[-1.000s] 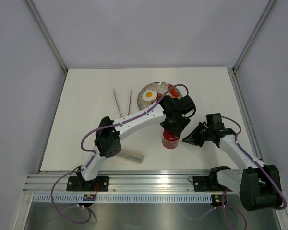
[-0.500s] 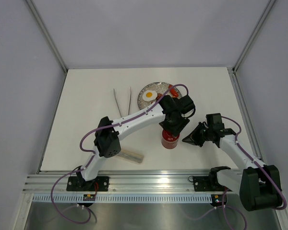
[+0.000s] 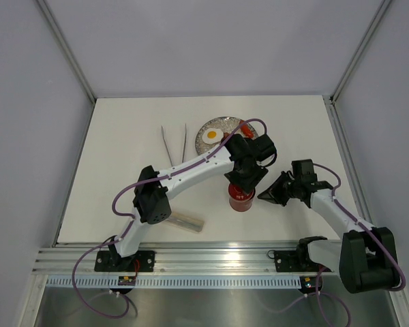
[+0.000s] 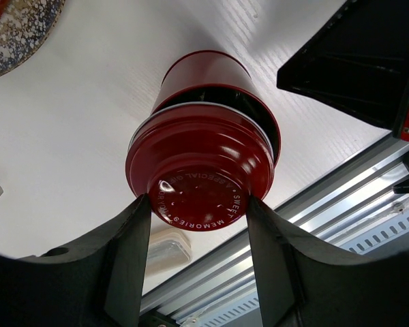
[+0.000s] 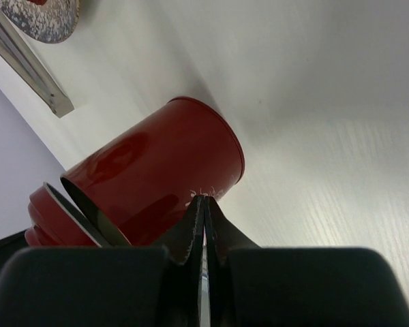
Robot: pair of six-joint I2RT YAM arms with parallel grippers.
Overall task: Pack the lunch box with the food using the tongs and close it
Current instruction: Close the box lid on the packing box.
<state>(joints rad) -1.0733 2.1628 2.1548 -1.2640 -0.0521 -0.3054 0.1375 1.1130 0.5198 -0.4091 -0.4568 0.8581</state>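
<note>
The red lunch box (image 3: 241, 200) stands upright in the middle of the table. My left gripper (image 4: 199, 212) grips its round red lid (image 4: 201, 174), which lies slightly askew over the jar's mouth, a dark gap showing at one side. My right gripper (image 5: 204, 200) is shut and empty, its tips just short of the jar's red wall (image 5: 157, 170). The silver tongs (image 3: 167, 146) lie on the table left of the speckled plate (image 3: 226, 121). A fried egg (image 3: 212, 135) and a red piece (image 3: 246, 129) of the food rest on that plate. The jar's contents are hidden.
A pale translucent oblong piece (image 3: 186, 221) lies near the front edge, left of the jar. The metal rail (image 3: 211, 259) with both arm bases runs along the near side. Grey walls close off the table's back and sides.
My right gripper has edged a little left, toward the jar's side. The left gripper has shifted only slightly with the lid over the jar.
</note>
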